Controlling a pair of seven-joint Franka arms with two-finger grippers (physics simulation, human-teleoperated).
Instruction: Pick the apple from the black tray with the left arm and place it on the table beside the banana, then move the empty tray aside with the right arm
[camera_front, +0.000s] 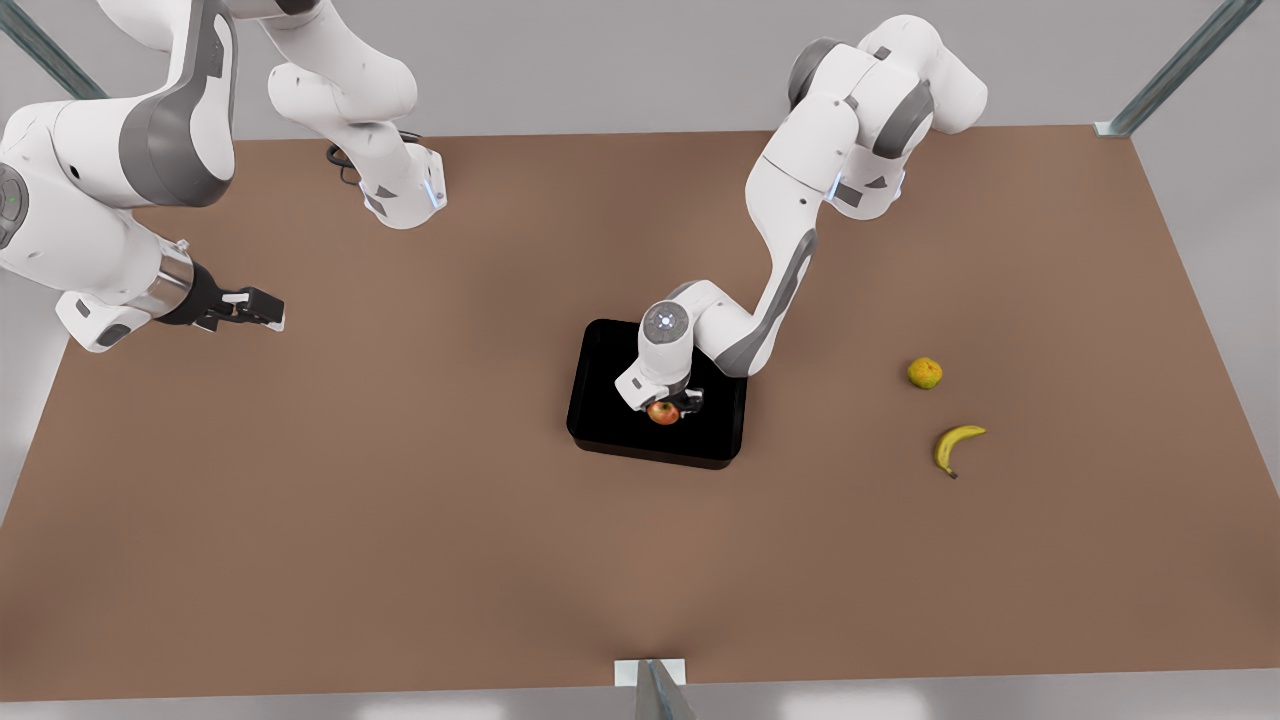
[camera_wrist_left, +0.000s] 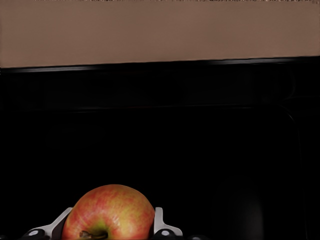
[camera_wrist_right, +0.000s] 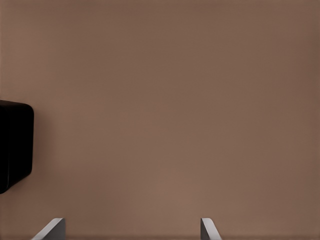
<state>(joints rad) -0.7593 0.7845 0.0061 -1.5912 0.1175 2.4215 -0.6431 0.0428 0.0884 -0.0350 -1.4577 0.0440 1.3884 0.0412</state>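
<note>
red with a yellowish patch, the apple (camera_front: 663, 411) sits inside the black tray (camera_front: 600, 400), and our left gripper (camera_front: 668, 410) has its fingers (camera_wrist_left: 161, 222) closed against both its sides. the tray lies mid-table (camera_front: 400, 500). the banana (camera_front: 955, 447) lies well apart. our right gripper (camera_front: 262, 309) waits above the table, fingers (camera_wrist_right: 210, 229) wide.

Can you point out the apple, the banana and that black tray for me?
apple (camera_front: 662, 412), front view, on its red skin.
banana (camera_front: 950, 443), front view, middle of its curve.
black tray (camera_front: 598, 400), front view, bare floor near its edge.
</note>
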